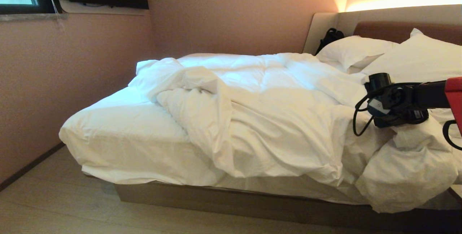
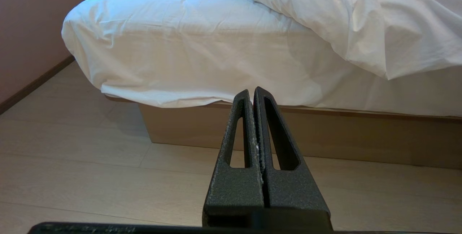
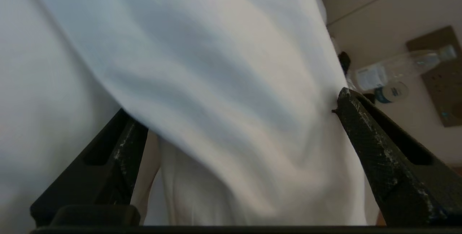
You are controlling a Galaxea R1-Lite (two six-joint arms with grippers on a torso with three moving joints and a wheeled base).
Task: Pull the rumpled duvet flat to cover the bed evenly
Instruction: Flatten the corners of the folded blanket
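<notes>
Lying bunched along the near edge of the bed point(image 1: 108, 136), spilling over its near right side: the duvet point(image 1: 274, 118); judged soft, bulky, light, best pinched at a hanging hem fold. Right gripper point(image 3: 231, 118), jaws wide apart, astride a fold there. Left gripper point(image 2: 252, 95), jaws together, parked low by the base. Far edge: pillows point(image 1: 361, 51)

The bed point(image 1: 108, 129) stands on a pale wood floor point(image 1: 54, 205), its headboard at the right. A white fitted sheet lies bare at the left, foot end. The rumpled duvet point(image 1: 260, 118) is bunched over the middle and right, spilling over the near edge. Two white pillows point(image 1: 361, 51) rest at the far right.
</notes>
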